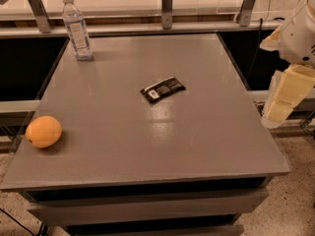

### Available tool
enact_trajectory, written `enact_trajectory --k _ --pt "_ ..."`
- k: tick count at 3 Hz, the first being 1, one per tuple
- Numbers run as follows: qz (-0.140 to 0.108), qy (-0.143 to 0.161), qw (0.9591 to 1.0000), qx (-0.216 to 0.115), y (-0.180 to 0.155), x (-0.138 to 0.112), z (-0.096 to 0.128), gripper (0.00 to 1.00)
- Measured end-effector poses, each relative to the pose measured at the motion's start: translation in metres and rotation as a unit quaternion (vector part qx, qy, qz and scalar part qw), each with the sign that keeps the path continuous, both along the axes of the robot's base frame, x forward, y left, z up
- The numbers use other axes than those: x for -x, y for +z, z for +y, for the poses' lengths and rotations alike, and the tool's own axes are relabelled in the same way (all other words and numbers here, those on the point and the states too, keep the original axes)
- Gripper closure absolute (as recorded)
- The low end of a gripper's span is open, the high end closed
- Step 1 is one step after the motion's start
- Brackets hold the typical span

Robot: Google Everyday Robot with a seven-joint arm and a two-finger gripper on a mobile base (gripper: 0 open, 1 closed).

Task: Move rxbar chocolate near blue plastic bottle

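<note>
On the table (206,151) the bottle (77,29) stands upright at the far left corner, just in front of the rail (147,29) that runs behind the table's back edge. The bar (162,89) lies flat near the middle, a little toward the back and well apart from the bottle, to its right and nearer the front. The orange (44,131) sits at the left edge toward the front. The gripper (278,104) hangs off the table's right side, beyond the edge and touching nothing.
</note>
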State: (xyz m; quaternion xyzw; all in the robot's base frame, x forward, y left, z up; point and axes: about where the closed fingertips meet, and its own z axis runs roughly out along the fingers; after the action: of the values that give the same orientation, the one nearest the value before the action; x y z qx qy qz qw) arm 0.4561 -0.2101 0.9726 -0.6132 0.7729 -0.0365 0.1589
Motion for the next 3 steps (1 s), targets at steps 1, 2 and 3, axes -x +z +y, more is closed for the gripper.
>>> enact_trajectory --k 1,2,3 --pt "-0.004 0.024 0.9997 0.002 -0.012 -0.043 0.01 0.0" --pt "-0.006 0.056 0.9984 0.009 -0.024 -0.094 0.024 0.0" --pt "-0.018 0.078 0.9967 0.009 -0.028 -0.137 0.041 0.0"
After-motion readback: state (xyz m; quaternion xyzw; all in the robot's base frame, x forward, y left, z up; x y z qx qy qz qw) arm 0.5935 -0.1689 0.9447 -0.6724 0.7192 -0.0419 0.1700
